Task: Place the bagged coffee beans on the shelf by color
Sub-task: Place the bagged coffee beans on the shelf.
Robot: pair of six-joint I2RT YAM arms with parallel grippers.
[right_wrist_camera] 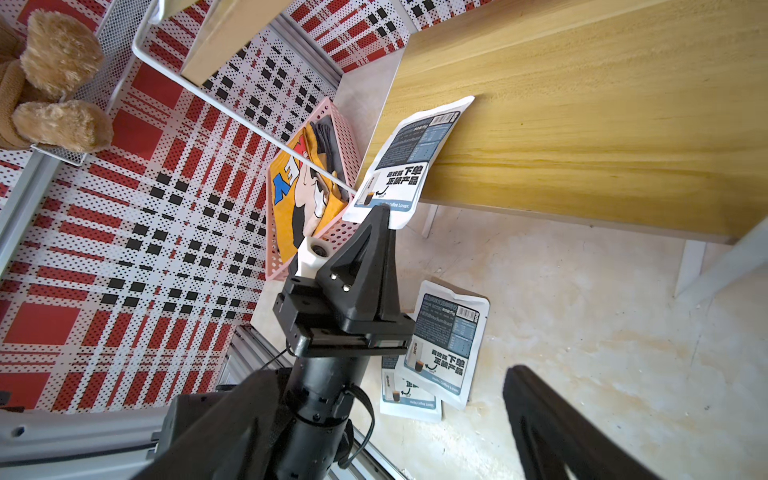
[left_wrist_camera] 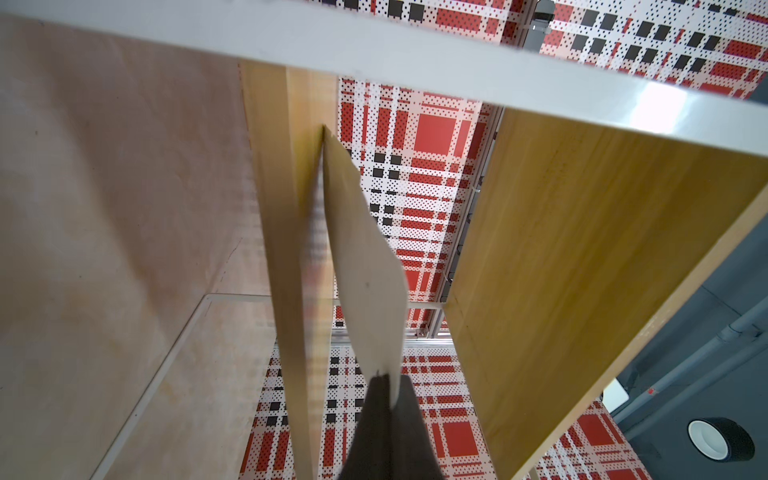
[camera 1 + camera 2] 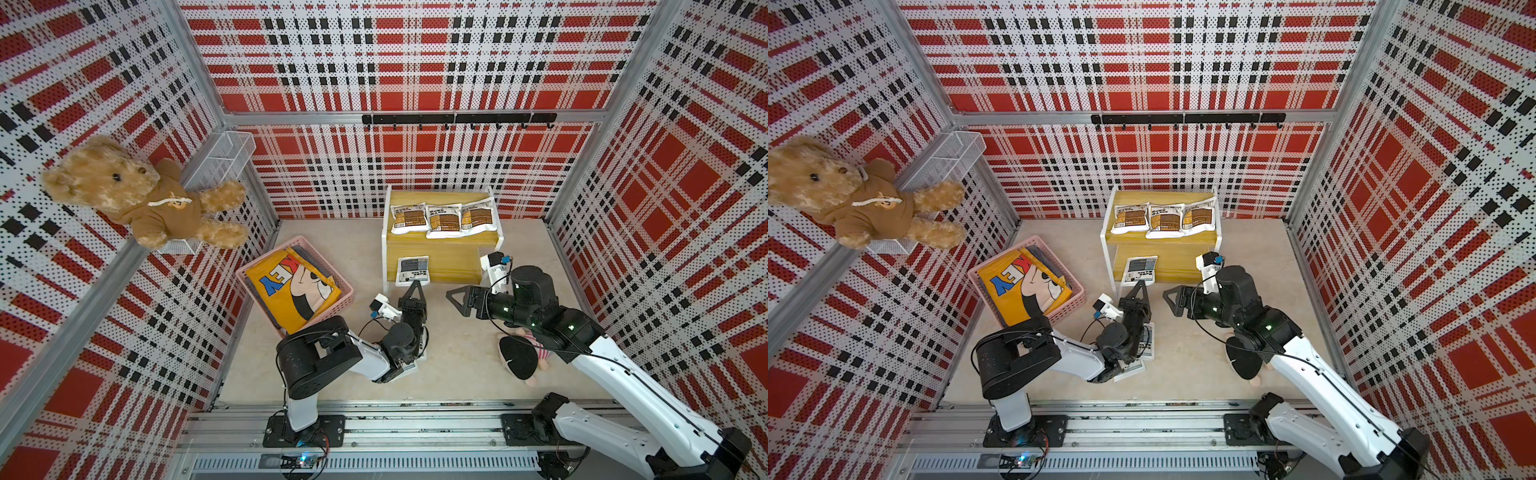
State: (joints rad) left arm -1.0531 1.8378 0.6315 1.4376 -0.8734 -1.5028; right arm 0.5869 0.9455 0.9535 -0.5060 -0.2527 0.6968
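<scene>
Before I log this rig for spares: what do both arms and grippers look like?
The left arm and right arm have white shells with black joints. The left gripper and right gripper are black with triangular fingers. Thin black cables run along them.

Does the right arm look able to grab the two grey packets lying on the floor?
Probably not cleanly: the left arm hangs right over the grey packets, though the right gripper is open and close by.

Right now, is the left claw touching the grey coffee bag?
Touching. The right wrist view shows the left gripper pinching the bottom edge of the grey bag between closed jaws.
</scene>
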